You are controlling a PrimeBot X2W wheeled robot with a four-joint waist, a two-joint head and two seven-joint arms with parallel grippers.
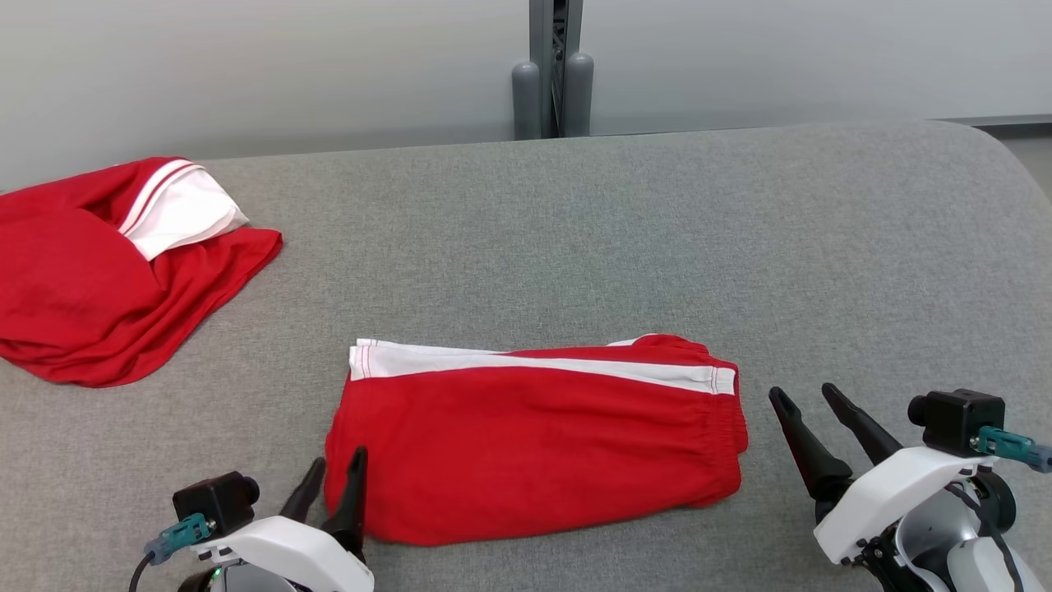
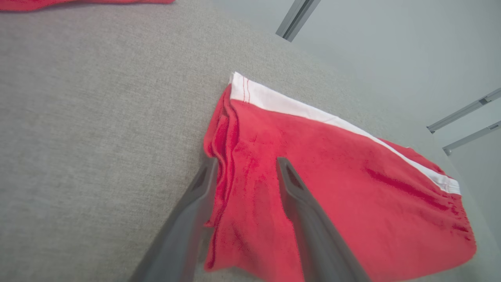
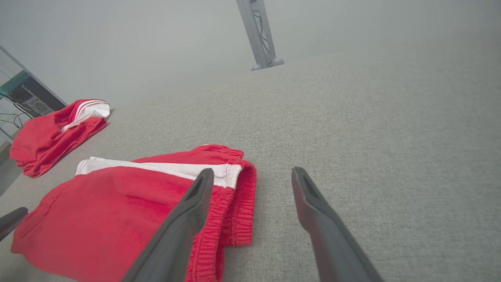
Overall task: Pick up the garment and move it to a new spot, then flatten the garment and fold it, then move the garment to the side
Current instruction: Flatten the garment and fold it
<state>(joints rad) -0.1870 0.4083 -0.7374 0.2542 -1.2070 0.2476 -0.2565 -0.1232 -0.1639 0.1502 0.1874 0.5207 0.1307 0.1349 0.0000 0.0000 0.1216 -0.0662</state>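
Centrally, folded garment [image 1: 534,440], left end effector [image 1: 339,457] astride its edge

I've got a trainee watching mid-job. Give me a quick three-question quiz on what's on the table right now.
1. True or false: the shorts in front of the robot lie folded on the grey table.
2. Where is the crumpled red garment? A) robot's far left B) robot's far right C) on the shorts
3. Which gripper straddles the shorts' edge?
Key: 1 true; 2 A; 3 the left gripper, jaws open; the right gripper stands open beside the waistband.
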